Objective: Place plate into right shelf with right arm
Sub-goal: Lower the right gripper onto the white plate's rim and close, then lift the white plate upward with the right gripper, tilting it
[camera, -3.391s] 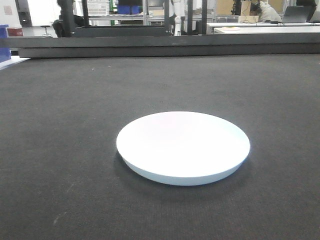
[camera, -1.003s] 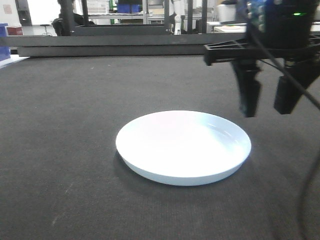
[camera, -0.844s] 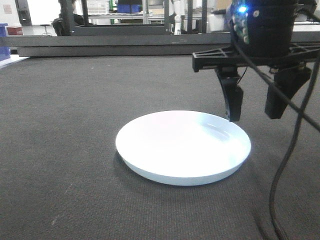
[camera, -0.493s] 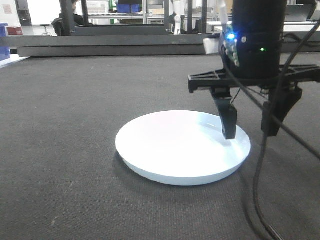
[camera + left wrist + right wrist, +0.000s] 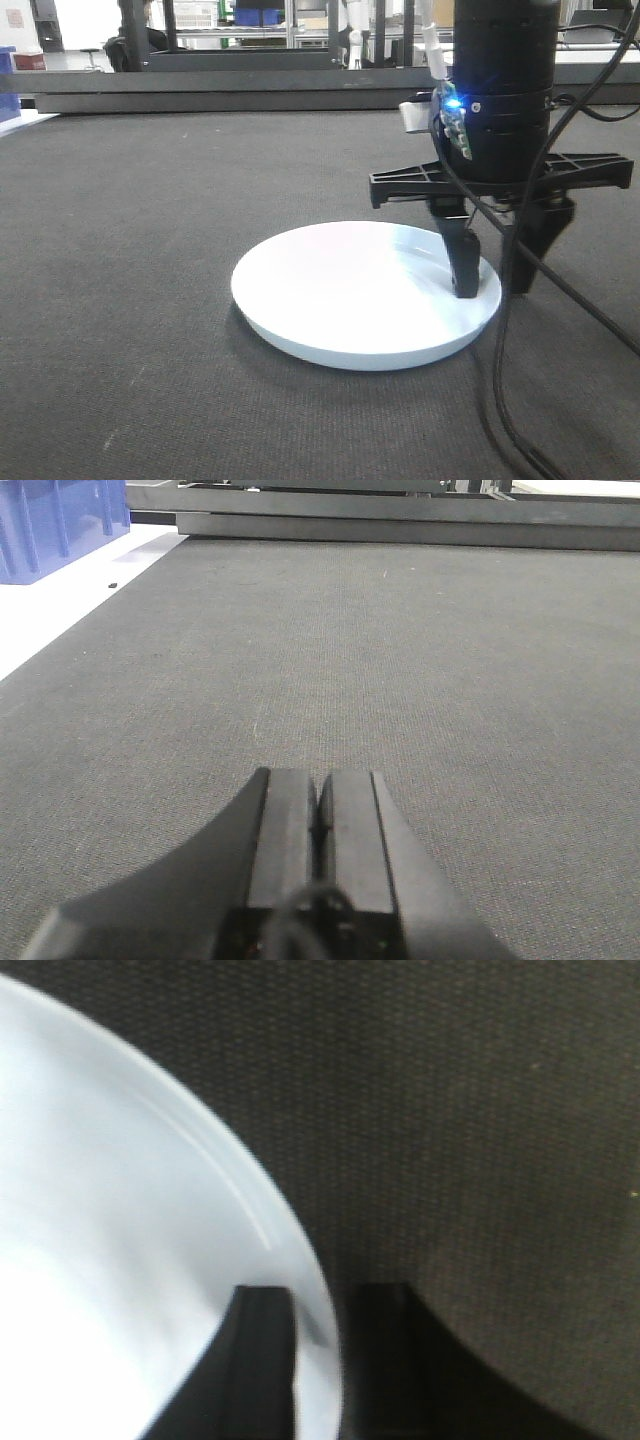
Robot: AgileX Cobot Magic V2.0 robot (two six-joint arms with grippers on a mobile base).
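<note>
The white plate [image 5: 350, 295] lies flat on the dark mat. My right gripper [image 5: 493, 286] points straight down over the plate's right rim. It is open, with one finger [image 5: 464, 270] inside the plate and the other outside on the mat. In the right wrist view the rim of the plate [image 5: 120, 1210] passes between the two fingers of the gripper [image 5: 322, 1300], with a gap on both sides. My left gripper [image 5: 320, 780] is shut and empty, low over bare mat. The right shelf is out of view.
The dark mat [image 5: 150, 200] covers the whole table. A low dark rail [image 5: 200, 95] runs along its far edge, with racks and benches behind. A blue bin [image 5: 50, 525] stands off the mat's far left corner. Cables [image 5: 500, 400] hang from my right arm.
My right gripper came in from the upper right and dropped over the plate's right rim, with one finger now inside the plate. The plate has not moved.
</note>
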